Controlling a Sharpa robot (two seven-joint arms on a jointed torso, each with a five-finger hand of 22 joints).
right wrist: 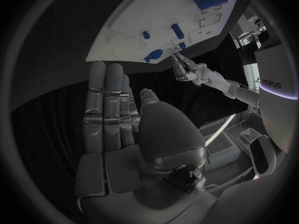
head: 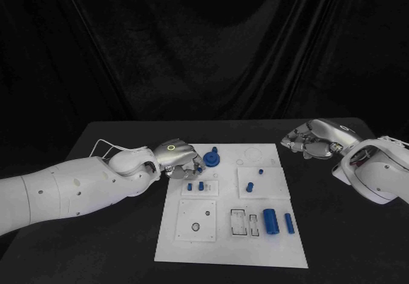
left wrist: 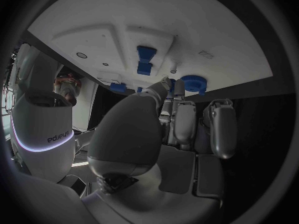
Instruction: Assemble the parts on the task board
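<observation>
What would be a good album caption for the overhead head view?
Left hand reaches a blue part on the white task board; right hand waits beside it.

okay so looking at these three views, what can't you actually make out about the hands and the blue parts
- Left hand, head view: its fingertips show, with a small blue part between them.
- Left wrist view: the thumb hides the contact.
- Blue gear: plain to see, lying flat on the task board.
- Right hand: off the board's edge, fingers flat, nothing in it.

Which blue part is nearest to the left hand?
The small blue part at the left hand's fingertips, beside the round gear. The other blue parts lie farther toward the robot or to its right.
</observation>
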